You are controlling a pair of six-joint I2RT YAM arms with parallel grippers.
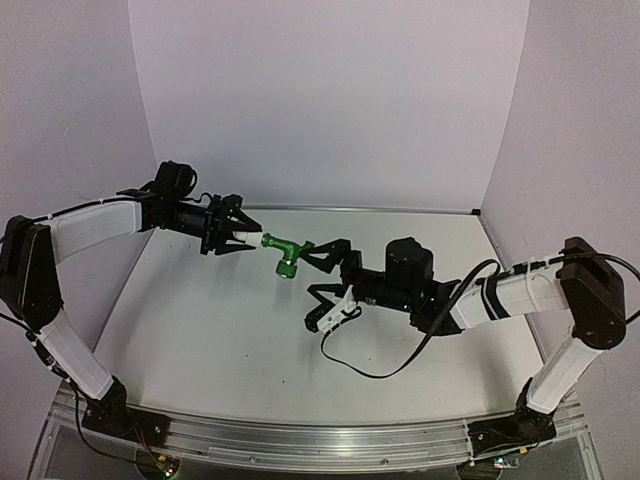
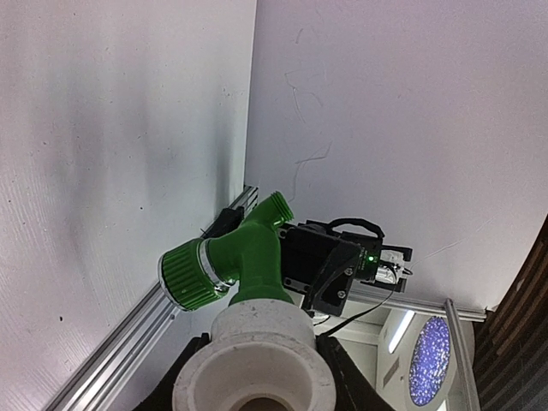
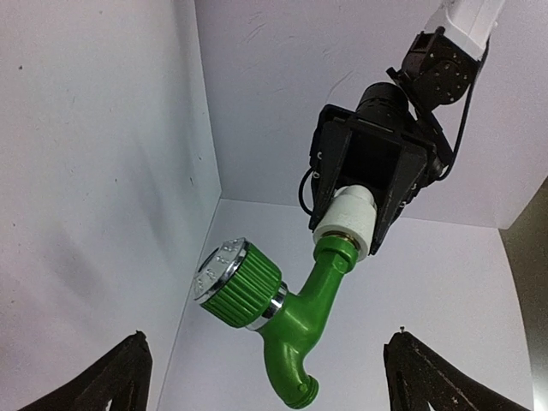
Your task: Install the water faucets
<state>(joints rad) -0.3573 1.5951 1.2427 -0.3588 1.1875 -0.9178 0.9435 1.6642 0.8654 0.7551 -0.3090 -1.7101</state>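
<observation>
My left gripper [image 1: 232, 237] is shut on the white pipe fitting [image 1: 246, 239] and holds it in the air, pointing right. The green tap [image 1: 285, 254] sticks out of the fitting's end, joined to it, with its round knob to one side and its spout bent away. In the left wrist view the fitting [image 2: 257, 355] sits between my fingers with the tap [image 2: 240, 261] beyond it. My right gripper [image 1: 322, 280] is open wide, just right of the tap. In the right wrist view the tap [image 3: 295, 304] hangs between and ahead of the spread fingers [image 3: 124, 377], untouched, below the fitting [image 3: 347, 221].
The white table [image 1: 220, 330] is closed in by pale walls at the back and both sides. A black cable [image 1: 375, 372] loops on the table below my right arm. An aluminium rail [image 1: 300, 440] runs along the near edge.
</observation>
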